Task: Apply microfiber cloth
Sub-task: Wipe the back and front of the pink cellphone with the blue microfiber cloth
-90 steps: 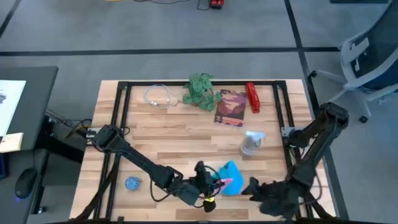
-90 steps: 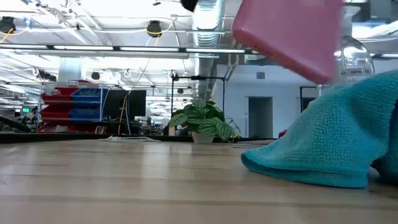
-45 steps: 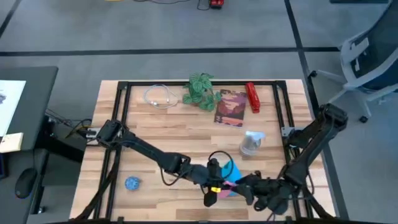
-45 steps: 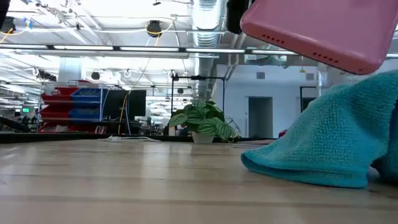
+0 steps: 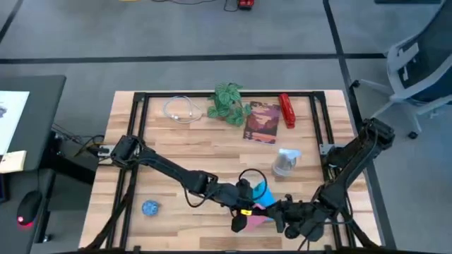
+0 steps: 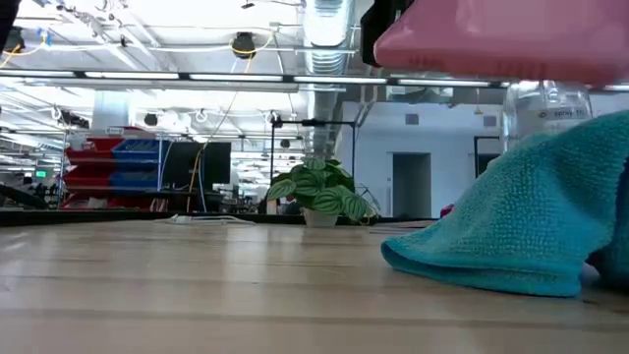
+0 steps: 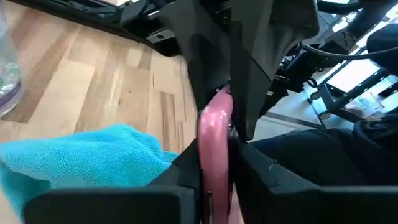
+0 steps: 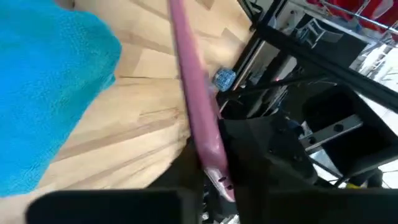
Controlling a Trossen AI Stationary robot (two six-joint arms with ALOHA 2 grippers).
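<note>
A small blue ball [image 5: 150, 207] is seen at the table's [image 5: 176, 152] front-left, well apart from the rest. Near front centre the left gripper [image 5: 248, 206] is pinched on a pink phone [image 5: 253, 215], held on edge, w/ the microfiber cloth [image 5: 260, 192] lying bunched on the table just beside it. From the right, the right gripper [image 5: 281, 210] is also pinched on the phone's other end. A spray bottle [image 5: 285, 161] stands behind the cloth.

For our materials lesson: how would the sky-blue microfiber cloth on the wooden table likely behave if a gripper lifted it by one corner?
The sky-blue microfiber cloth lies in a soft, rumpled heap, so it would probably droop limply. Its looped, fuzzy surface suggests good grip rather than slipperiness. It looks light, unlikely to roll.
</note>
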